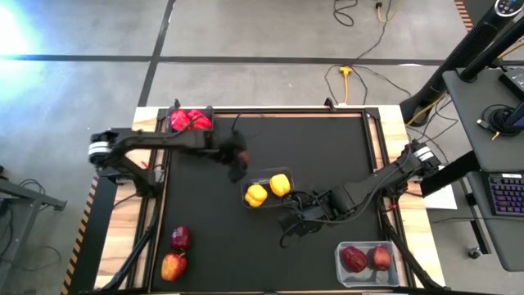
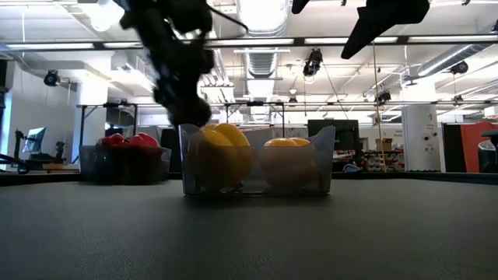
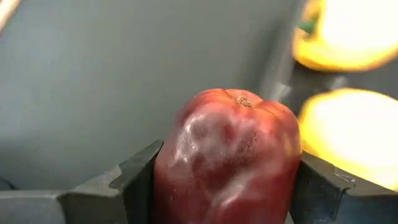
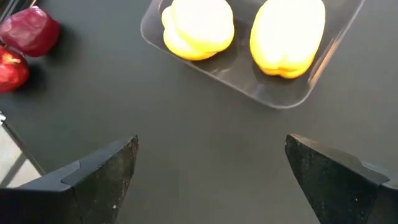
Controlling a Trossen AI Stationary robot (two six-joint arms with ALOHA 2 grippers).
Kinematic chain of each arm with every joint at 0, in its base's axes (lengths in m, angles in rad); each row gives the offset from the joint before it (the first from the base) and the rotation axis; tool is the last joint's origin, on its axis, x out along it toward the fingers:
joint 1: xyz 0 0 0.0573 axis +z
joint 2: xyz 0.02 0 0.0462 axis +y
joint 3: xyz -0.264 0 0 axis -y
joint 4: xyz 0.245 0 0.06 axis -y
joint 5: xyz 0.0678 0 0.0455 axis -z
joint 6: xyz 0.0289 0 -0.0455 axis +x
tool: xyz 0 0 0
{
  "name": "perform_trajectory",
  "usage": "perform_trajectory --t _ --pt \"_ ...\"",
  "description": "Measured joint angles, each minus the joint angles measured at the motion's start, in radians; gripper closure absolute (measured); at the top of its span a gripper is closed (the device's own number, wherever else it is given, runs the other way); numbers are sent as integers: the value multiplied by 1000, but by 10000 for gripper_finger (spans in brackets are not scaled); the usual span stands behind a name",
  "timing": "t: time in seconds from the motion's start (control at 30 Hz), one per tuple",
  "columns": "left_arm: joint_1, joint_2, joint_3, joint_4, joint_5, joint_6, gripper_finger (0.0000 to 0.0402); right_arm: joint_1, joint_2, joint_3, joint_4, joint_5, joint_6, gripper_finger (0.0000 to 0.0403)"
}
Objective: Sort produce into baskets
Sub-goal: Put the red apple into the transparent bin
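Sorting is sitting roughly two-thirds done: red peppers (image 1: 189,120) are filling the dark basket (image 1: 206,111), two yellow peppers (image 1: 268,190) the clear basket (image 1: 288,174), two apples (image 1: 366,258) the third basket (image 1: 341,264). Your left gripper (image 3: 227,180) is clamping a red apple (image 3: 227,152) beside the yellow peppers; your right gripper (image 4: 211,174) is hanging wide open, empty. Two loose apples (image 1: 177,252) are waiting on the table (image 1: 327,147).

From above, your left gripper (image 1: 237,164) is a dark smear, so you cannot make out there the apple (image 3: 227,155) it clamps. The left wrist picture cuts that apple off at its lower edge. The two yellow peppers (image 3: 348,134) beside it are glare-washed and run out of frame. In the low picture the dark basket (image 2: 124,163) is small and dim; you see red tops only, count uncertain. The right wrist picture crops two loose apples (image 4: 12,70) at its edge.
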Motion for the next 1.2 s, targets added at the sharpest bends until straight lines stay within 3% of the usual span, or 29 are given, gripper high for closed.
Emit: perform_trajectory --t 0.2,0.3,0.43,0.6,0.93,1.2 --pt "101 194 122 30 5 93 146 17 0 0 -2 -9 28 7" --pt "140 274 166 38 44 116 146 12 0 0 -13 -76 10 7" --pt "185 342 206 55 47 116 145 -12 -6 0 -59 -153 -82 7" --pt "210 387 223 71 64 110 128 -93 -26 0 -137 -161 -267 7" --pt "210 419 222 103 65 67 53 -383 -60 0 -134 -223 -767 7" --pt "210 237 220 13 50 39 41 -593 -37 -25 3 -318 -1176 7"
